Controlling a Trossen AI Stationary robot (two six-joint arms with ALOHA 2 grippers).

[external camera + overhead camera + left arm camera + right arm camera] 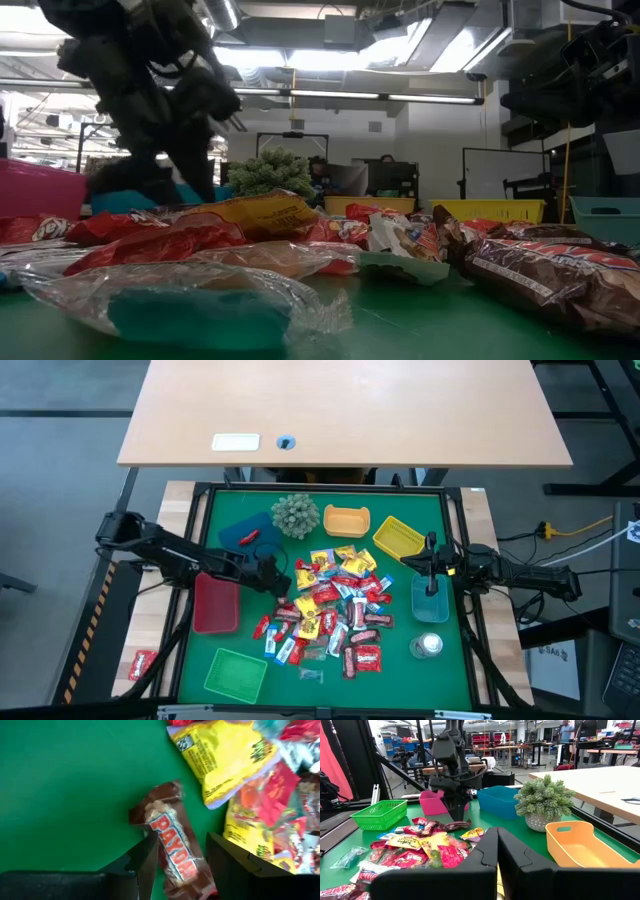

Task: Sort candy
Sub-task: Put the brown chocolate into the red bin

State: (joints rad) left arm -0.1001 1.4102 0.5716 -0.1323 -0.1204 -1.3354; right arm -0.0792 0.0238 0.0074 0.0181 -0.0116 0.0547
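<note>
The candy [330, 610] lies in a loose heap of red, yellow and silvery packets on the green mat; it also fills the low view [300, 230]. At the heap's left edge my left gripper [278, 578] points down, open. Its fingers stand on either side of a brown bar [172, 840], which lies flat on the mat with its far end free. The right wrist view shows that bar [452, 826] under the left gripper [456, 817]. My right gripper [497, 832] is shut and empty, hovering above the teal tray [432, 605] at the heap's right. My left gripper comes from above with one finger [145, 862] along each long side of the brown bar's near half [182, 865]. The bar runs along the fingers and lies on the mat. Whether the fingers touch it, I cannot tell.
Trays ring the heap: red [215, 605] and green [235, 675] on the left, blue [240, 532], orange [346, 520] and yellow [398, 537] at the far side. A spiky plant ball [295, 515] stands between them. A clear cup [428, 646] sits at near right.
</note>
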